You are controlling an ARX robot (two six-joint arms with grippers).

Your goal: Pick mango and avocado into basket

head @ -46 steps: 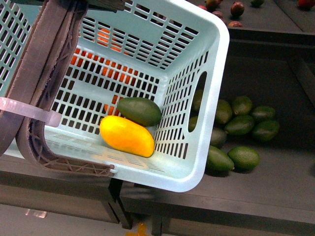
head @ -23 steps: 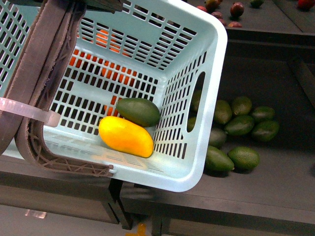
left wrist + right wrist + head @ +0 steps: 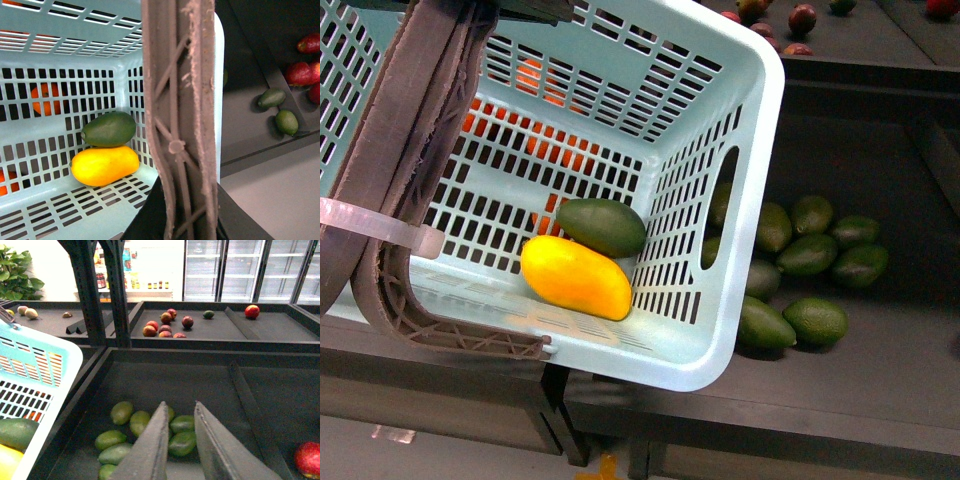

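Right gripper [image 3: 179,440] hangs above the avocado bin, its fingers slightly parted, holding nothing. Left gripper holds the brown handle [image 3: 180,120], which runs up the middle of its wrist view. Mango [image 3: 576,277], smooth yellow-orange, and avocado [image 3: 603,226], dull dark green, lie touching in the tilted teal basket [image 3: 745,200]. Both judged firm, rounded and liable to roll; take hold across the midsection.

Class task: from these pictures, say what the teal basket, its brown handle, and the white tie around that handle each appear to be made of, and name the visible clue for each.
Basket: moulded plastic, matte; even colour, regular slots, rounded rim.
Handle: probably rigid plastic, dull; moulded cross-ribs, frayed-looking edges.
Tie: likely translucent nylon or plastic; thin flat strap wrapped around the handle.
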